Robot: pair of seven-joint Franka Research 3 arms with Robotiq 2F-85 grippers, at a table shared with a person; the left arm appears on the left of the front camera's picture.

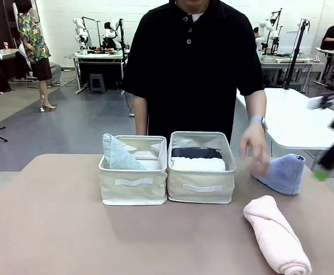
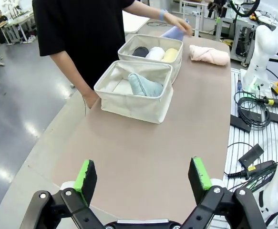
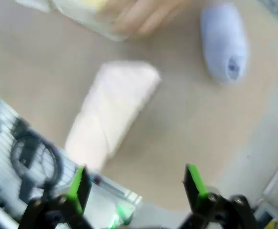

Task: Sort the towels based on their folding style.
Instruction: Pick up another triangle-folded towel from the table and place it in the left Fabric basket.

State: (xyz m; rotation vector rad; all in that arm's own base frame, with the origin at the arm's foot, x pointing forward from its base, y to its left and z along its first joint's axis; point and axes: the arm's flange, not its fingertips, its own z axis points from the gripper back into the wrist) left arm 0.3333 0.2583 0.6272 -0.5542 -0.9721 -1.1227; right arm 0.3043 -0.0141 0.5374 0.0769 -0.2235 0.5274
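The right gripper (image 3: 136,180) was found with jaws wide and empty. The pale pink rolled terry towel (image 3: 112,112) lay on the table just ahead of its fingers, slightly left, with its long axis oblique to the closing line. This arm was judged the nearer. Beyond, to the right, lay the light blue cone-folded terry towel (image 3: 224,43). A person's hand (image 3: 143,14) beside it was noted as a possible obstruction. The left gripper (image 2: 143,177) was also wide and empty, with the cream fabric baskets (image 2: 129,107) well ahead of it.

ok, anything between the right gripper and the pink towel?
Nothing visible. The right gripper hangs open near the pink towel, with no object between them. The person's hand is farther back, at the blue towel beside the basket.
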